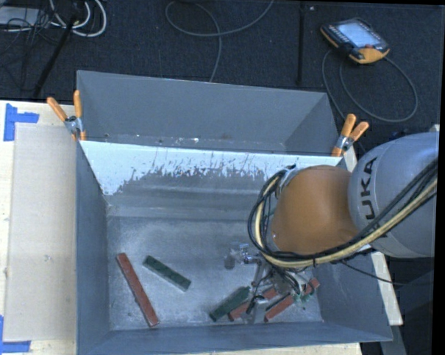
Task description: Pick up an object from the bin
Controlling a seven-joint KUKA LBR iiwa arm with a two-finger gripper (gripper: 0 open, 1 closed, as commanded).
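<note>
My gripper (260,283) is low in the bin's front right corner, hanging under the arm's orange cover. It sits right over a small cluster of flat bars. A dark green bar (229,305) juts out to the lower left of it. A short red-brown bar (279,307) lies just to its right, with another red-brown piece (242,311) tucked beside the green one. My gripper and its wiring hide part of the cluster.
A second dark green bar (167,273) lies flat near the middle of the floor. At the front left, a long red-brown stick (136,289) lies at a slant. The arm and its cables block the bin's right wall.
</note>
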